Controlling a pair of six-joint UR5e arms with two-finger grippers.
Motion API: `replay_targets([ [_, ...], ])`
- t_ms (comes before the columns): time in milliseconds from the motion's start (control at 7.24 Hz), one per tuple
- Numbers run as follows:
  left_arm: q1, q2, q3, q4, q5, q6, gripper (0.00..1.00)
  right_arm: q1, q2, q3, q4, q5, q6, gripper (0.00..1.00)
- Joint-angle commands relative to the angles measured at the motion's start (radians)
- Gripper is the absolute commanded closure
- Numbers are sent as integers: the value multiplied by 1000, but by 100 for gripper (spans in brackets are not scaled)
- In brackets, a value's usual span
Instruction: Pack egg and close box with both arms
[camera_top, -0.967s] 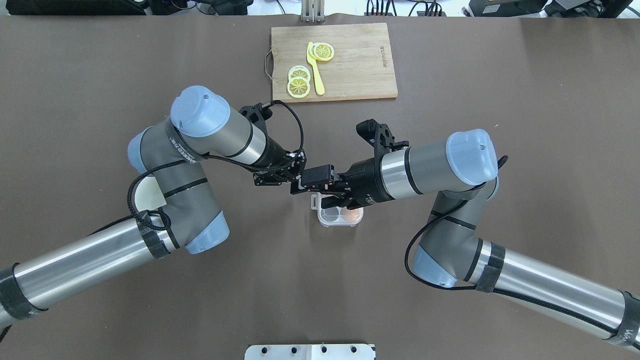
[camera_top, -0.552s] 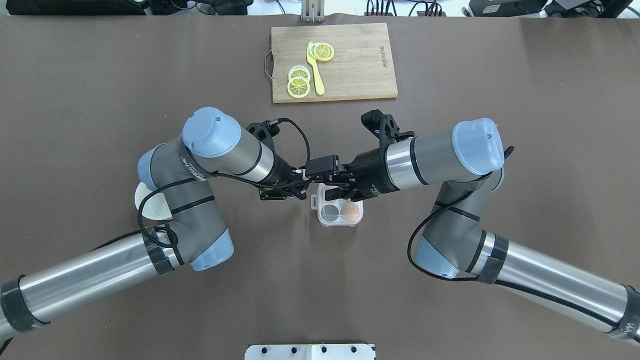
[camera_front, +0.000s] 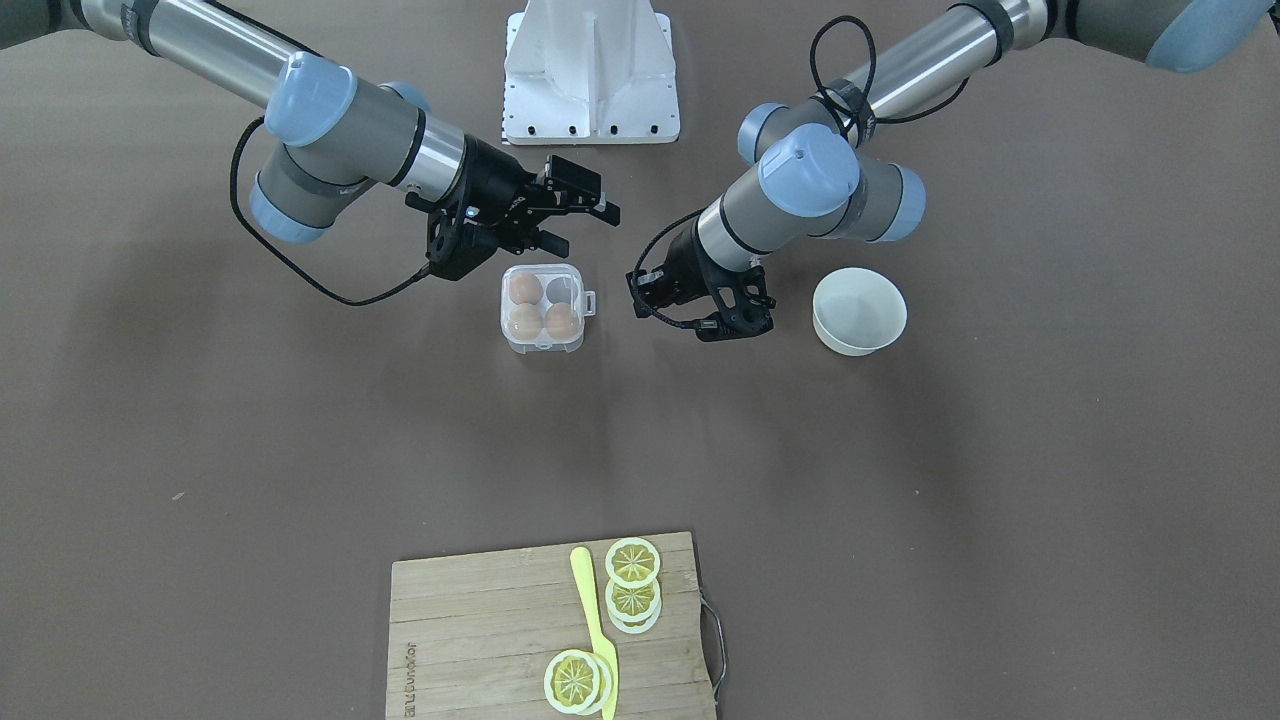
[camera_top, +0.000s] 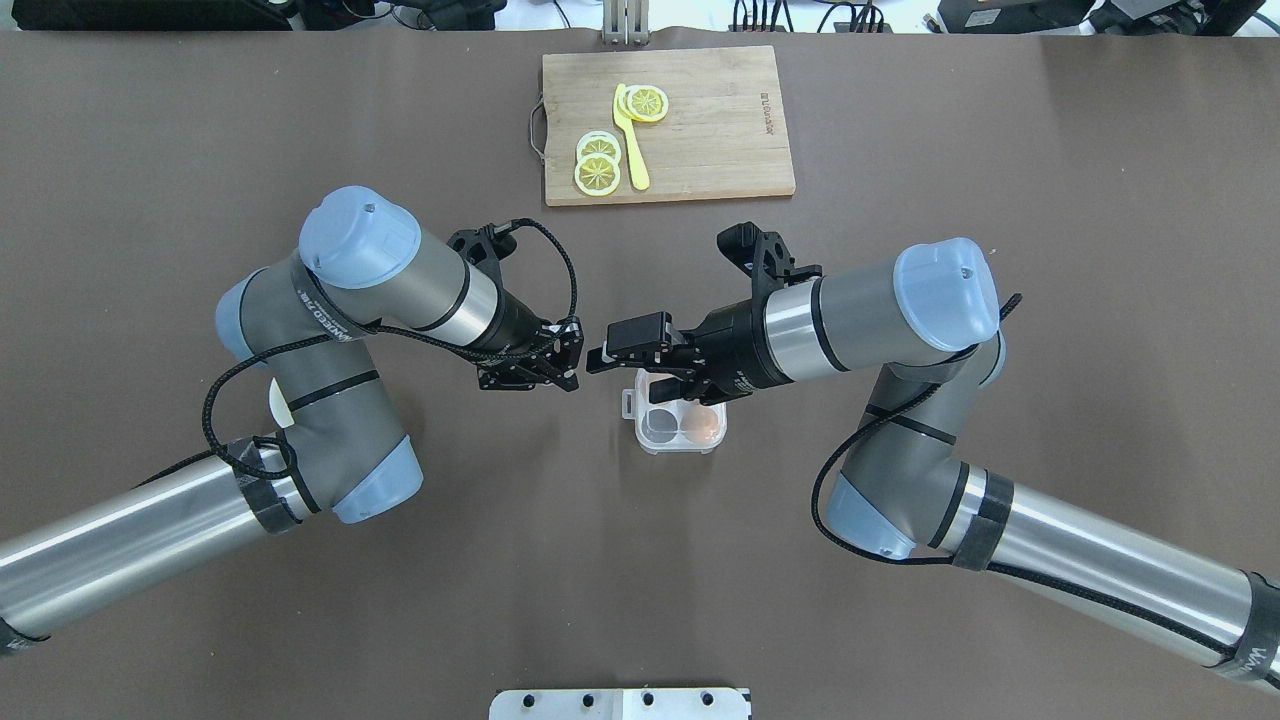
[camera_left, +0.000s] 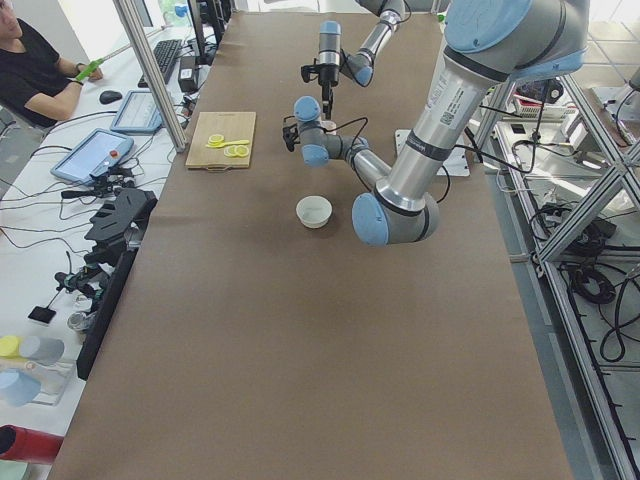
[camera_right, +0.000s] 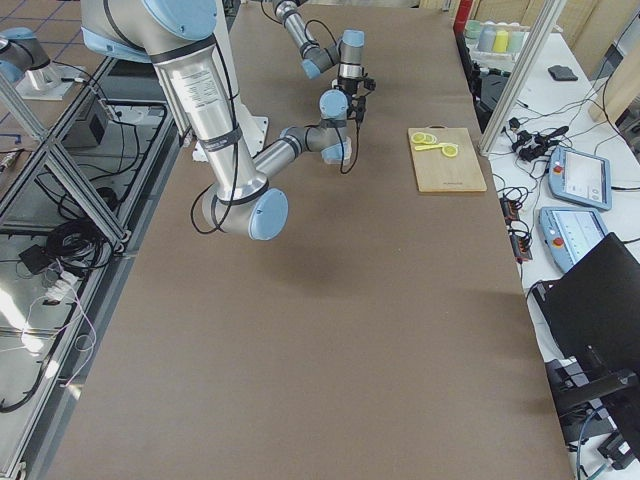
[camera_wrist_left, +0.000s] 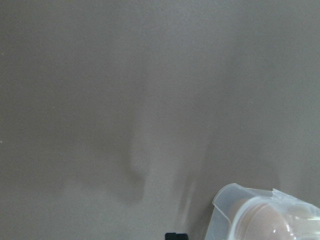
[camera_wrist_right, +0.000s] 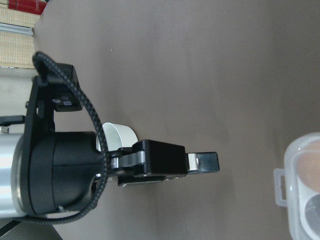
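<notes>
Box with three eggs on brown table, lab desks around, left tool, right tool nearby, left openness unclear, right open.

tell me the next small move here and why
Probably raise the right gripper away from the egg box: it looks open near three eggs, the left gripper stands apart from it, and neither gripper appears to hold anything.

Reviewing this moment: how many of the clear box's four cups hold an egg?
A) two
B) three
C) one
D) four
B: through the clear lid of the box, the front-facing view shows three brown eggs, and the fourth cup looks grey and empty.
</notes>
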Motion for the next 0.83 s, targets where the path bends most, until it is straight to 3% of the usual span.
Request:
replay_targets([
  [0,-4,1,0,0,-1,2,100,46,-36,7,1,28,0,0],
  [276,-3,1,0,0,1,2,100,66,-36,18,-8,59,3,0],
  [691,-12,1,0,0,-1,5,100,18,-24,16,-83,36,2,0],
])
